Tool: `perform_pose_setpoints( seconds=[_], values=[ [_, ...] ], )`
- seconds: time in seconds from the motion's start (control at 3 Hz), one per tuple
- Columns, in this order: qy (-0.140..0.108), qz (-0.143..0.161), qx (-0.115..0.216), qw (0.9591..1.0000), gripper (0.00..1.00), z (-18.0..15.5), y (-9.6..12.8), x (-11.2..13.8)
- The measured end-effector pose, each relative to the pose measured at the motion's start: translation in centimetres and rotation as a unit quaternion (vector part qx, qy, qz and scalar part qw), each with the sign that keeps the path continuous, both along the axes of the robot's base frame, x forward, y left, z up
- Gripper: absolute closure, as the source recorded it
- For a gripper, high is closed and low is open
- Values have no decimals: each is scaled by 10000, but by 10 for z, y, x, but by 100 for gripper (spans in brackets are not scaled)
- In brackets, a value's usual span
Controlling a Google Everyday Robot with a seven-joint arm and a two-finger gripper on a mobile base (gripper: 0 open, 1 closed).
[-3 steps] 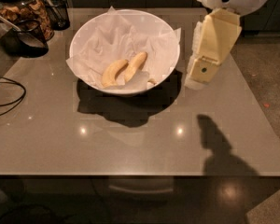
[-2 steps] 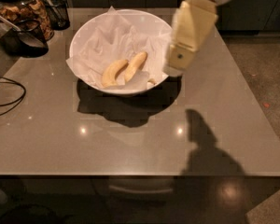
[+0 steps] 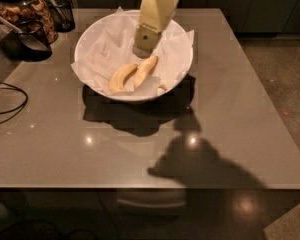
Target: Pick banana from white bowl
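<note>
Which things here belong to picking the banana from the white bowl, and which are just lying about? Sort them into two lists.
Job: banana, the slimmer, paler one; white bowl holding it; tool, over the bowl just above that banana.

Lying about: stubbier banana beside it; jar of snacks, far left; black cable, at left.
</note>
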State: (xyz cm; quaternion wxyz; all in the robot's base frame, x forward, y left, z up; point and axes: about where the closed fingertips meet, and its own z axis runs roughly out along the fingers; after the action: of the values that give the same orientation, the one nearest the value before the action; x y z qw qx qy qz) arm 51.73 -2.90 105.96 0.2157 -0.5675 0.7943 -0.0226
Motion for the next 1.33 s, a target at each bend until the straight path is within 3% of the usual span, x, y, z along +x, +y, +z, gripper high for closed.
perform_pose_setpoints(
  seconds=[0.33, 1.33],
  values=[
    [-57, -35, 309, 9995, 0, 6, 5, 2],
    [582, -98, 368, 9976, 0, -26, 50, 19]
  ],
)
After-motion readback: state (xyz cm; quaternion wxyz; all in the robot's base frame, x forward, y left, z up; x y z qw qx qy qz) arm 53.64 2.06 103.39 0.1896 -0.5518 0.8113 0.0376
